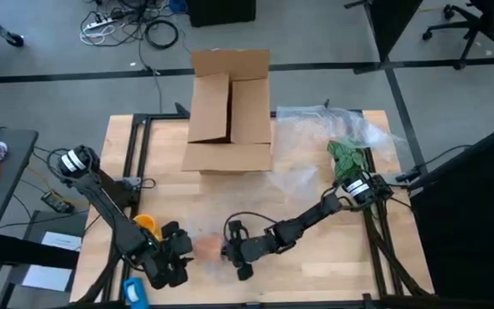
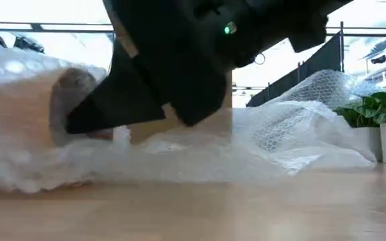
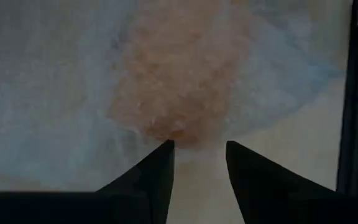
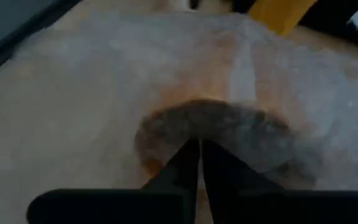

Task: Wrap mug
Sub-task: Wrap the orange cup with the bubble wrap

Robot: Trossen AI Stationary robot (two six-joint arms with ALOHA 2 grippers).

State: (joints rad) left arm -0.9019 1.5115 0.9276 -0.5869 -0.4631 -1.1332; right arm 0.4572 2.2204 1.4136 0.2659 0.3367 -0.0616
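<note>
The yellow-orange mug point(image 1: 206, 247) lies on its side near the table's front edge. It is covered in clear bubble wrap point(image 2: 280, 134), so it shows only as an orange blur point(image 3: 179, 87). Its dark mouth point(image 4: 216, 124) faces the table's right. My right gripper point(image 4: 199, 144) is shut, with its tips at that mouth. My left gripper point(image 3: 199, 149) stands open on the mug's left side, its tips just short of the wrapped mug. I cannot tell whether they touch the wrap. My right gripper presses its shut fingertips point(image 2: 69, 126) against the bubble wrap over the mug's mouth point(image 4: 185, 127). The fingers come nearly level from the table's right. Whether a layer of wrap lies between them cannot be told. The wrapped mug rests on the table.
An open cardboard box point(image 1: 230, 107) stands at the far middle. More bubble wrap point(image 1: 316, 146) spreads to its right, beside a green plant in a white pot point(image 1: 348, 159). A yellow object point(image 1: 147, 225) and a blue one point(image 1: 135, 290) lie by my left arm.
</note>
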